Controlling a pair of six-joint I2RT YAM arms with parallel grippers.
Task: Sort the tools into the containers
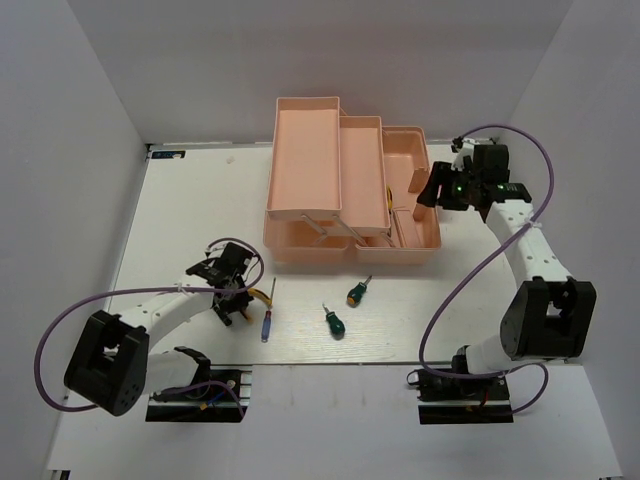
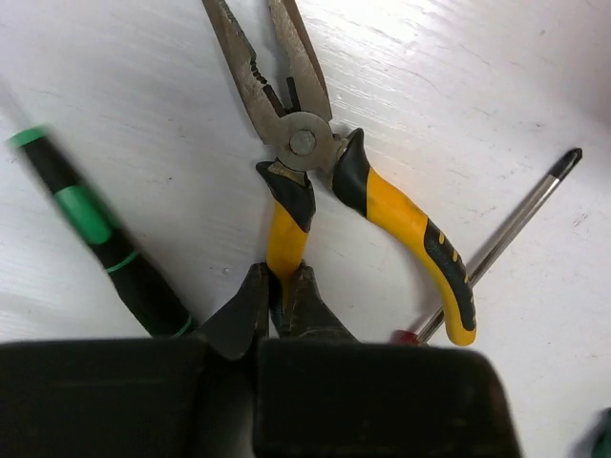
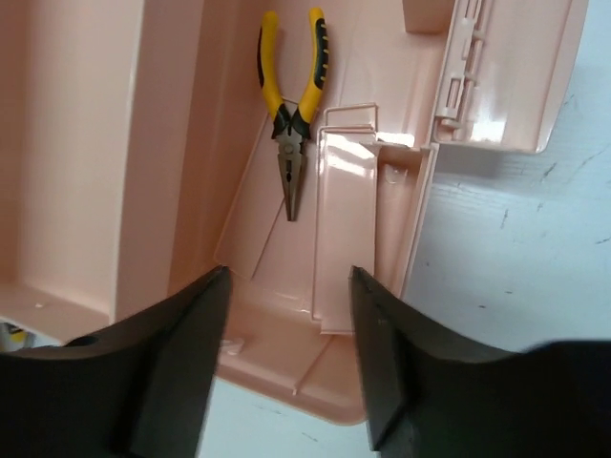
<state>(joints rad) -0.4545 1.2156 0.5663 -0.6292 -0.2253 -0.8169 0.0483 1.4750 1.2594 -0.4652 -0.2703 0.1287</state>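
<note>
Toolbox (image 1: 305, 150): salmon-pink, trays swung open, at the far middle of the table (image 1: 200, 200).
Right gripper (image 3: 288, 277): jaws spread, holding nothing, above the toolbox's bottom compartment.
Left gripper (image 2: 280, 286): clenched on one yellow handle of the loose pliers (image 2: 304, 143), which lie on the table.
Boxed pliers (image 3: 291, 114): lying in the bottom compartment.
Green screwdriver (image 1: 357, 292): on the table, near the toolbox front.

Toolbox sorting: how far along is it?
Done: first pliers lie in the toolbox, right gripper open above. In hand: left gripper shut on second pliers. Left on the table: nearer green screwdriver, farther green screwdriver, blue-handled screwdriver, black screwdriver.
</note>
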